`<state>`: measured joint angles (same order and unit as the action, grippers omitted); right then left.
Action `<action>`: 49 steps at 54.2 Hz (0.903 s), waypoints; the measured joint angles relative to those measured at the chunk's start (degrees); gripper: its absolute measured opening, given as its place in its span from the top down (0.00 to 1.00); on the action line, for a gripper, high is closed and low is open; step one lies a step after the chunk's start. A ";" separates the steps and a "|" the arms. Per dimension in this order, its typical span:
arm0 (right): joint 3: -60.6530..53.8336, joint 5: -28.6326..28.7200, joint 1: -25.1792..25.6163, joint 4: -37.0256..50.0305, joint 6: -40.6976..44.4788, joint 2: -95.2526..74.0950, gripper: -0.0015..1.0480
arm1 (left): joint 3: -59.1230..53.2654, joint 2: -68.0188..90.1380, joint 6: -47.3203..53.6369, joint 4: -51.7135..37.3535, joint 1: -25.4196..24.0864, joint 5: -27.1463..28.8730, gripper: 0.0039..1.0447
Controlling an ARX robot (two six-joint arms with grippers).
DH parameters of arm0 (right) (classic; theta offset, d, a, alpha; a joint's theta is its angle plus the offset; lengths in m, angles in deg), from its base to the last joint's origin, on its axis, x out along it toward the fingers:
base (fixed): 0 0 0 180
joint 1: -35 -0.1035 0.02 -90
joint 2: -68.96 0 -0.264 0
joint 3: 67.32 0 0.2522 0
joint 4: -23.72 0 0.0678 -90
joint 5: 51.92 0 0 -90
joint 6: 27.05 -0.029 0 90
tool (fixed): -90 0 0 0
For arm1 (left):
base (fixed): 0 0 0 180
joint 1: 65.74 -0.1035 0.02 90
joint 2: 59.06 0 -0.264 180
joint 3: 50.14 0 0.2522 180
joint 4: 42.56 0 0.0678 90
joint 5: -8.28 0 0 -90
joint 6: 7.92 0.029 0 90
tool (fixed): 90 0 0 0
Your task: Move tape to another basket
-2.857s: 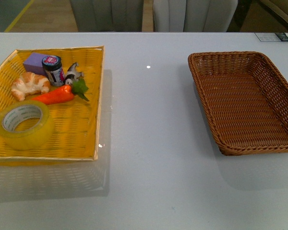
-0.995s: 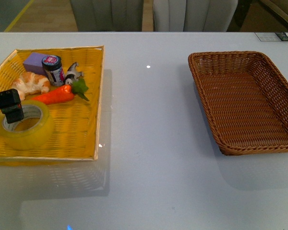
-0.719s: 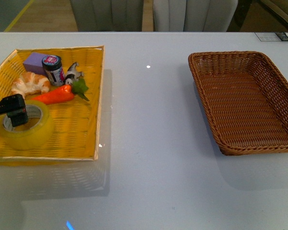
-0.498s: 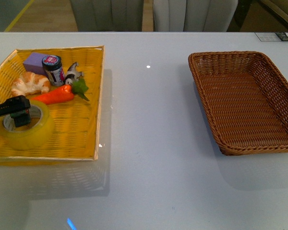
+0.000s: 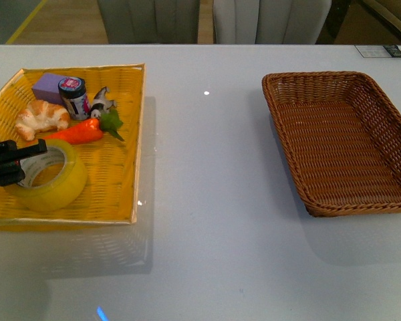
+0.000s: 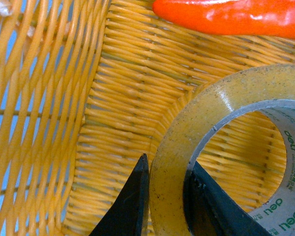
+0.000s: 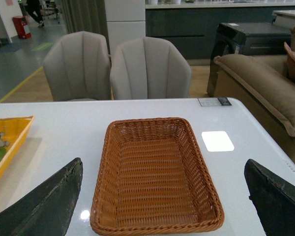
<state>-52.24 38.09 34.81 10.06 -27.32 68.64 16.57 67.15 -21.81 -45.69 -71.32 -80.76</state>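
Gripping the tape point(image 5: 57, 182) with my left pincer point(image 6: 167, 209), I have one finger outside the roll and one inside its core, both pressed against the wall. The roll lies in the yellow basket point(image 5: 139, 134), near the carrot point(image 5: 77, 132). My right pincer point(image 7: 162, 164) is spread wide, facing the brown basket point(image 7: 147, 121) across the table point(image 5: 207, 200).
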 joint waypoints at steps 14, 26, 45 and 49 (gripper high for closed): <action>0.00 0.00 0.00 0.00 0.02 0.00 0.09 | -5.01 -11.87 -1.20 -0.87 -0.15 -1.75 0.86; 0.00 0.00 0.00 0.00 0.00 0.00 0.09 | -5.66 -22.88 -1.49 2.36 3.87 -1.86 0.86; 0.00 0.00 0.00 -0.02 0.02 0.00 0.09 | 2.89 -29.11 -7.13 10.32 21.07 -3.34 0.86; 0.00 0.00 0.00 0.00 0.02 0.00 0.09 | 4.37 -29.51 -8.15 11.43 24.79 -4.13 0.86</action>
<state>-52.24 38.09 34.81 10.06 -27.30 68.64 20.94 37.64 -29.96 -34.26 -46.54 -84.90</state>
